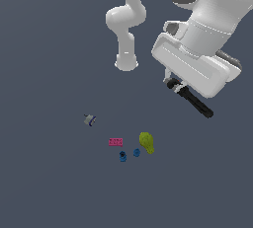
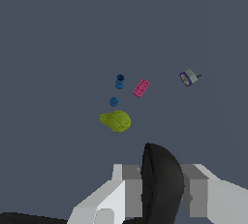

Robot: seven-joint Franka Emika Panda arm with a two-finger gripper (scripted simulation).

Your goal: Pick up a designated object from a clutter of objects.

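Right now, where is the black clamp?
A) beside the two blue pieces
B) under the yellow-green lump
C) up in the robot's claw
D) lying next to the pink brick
C: the black spring clamp hangs from the claw, far from the pink brick, yellow-green lump and blue pieces lying below.

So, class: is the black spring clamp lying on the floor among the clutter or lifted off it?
Lifted: the black spring clamp hangs in the gripper, clear of the pink brick below.
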